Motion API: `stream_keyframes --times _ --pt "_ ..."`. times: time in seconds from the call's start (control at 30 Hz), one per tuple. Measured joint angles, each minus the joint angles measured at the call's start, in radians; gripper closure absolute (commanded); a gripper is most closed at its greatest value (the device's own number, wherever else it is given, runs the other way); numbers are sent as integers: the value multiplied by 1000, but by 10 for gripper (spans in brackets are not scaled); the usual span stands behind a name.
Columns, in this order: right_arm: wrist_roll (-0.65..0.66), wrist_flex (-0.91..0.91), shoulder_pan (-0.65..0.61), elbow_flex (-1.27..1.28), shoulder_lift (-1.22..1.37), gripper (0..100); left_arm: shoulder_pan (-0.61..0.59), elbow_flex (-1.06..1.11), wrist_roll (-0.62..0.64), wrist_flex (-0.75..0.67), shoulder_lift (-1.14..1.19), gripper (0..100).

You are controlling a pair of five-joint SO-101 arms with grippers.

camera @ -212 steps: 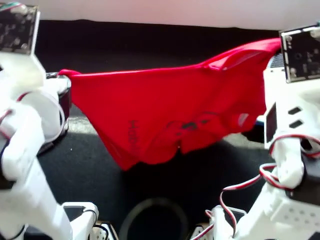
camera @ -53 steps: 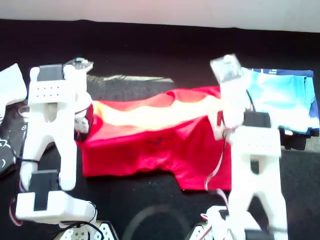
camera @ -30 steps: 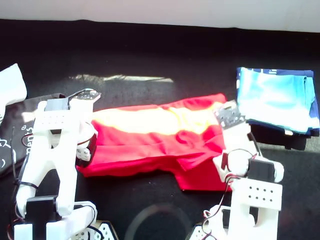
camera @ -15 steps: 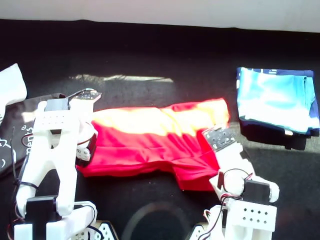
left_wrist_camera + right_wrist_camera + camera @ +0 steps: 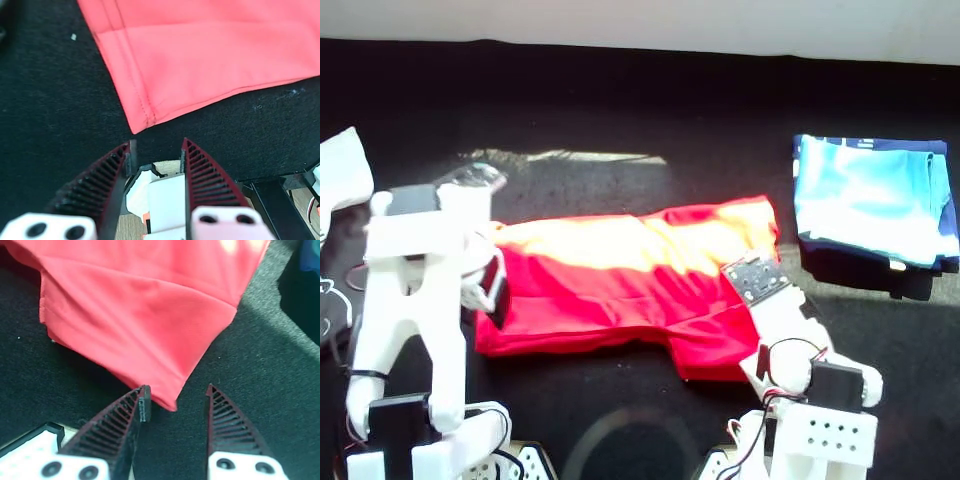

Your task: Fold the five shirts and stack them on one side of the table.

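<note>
Desk: black cloth-covered desk, spanning the high view.
Shirt: red thin-fabric shirt, part-folded into a long band, flat across the middle of the frame.
Handling: probably light, limp and a little slippery; it would sag if lifted, so pinch the stitched hem corners at both ends.
Stack: folded blue shirts, upper right, near but apart.
Left claw: spread, empty, just off the hemmed corner.
Right claw: spread, empty, straddling the pointed corner.

No words, numbers or signs can be read anywhere. The red shirt shows plain cloth, and the folded blue shirts carry no legible print.
</note>
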Motion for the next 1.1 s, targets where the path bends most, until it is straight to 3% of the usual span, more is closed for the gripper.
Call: stream_keyframes --times 0.17,0.27,0.3,0.53,0.8,0.93,1.1 --pt "0 77 -2 -164 0 824 -37 -229 0 58 0 861" --pt "0 63 -2 -233 0 956 -29 -288 0 58 0 1000" --pt "0 35 -2 -238 0 998 -14 -290 0 48 0 976" --pt "-155 -229 -78 -239 167 991 135 -269 44 -87 114 990" --pt "-324 -577 -169 -311 611 991 140 -290 173 -327 446 990" --pt "-411 -756 -176 -356 835 991 140 -384 207 -364 594 990" --pt "-479 -858 -175 -427 1088 991 137 -529 229 -367 755 990"
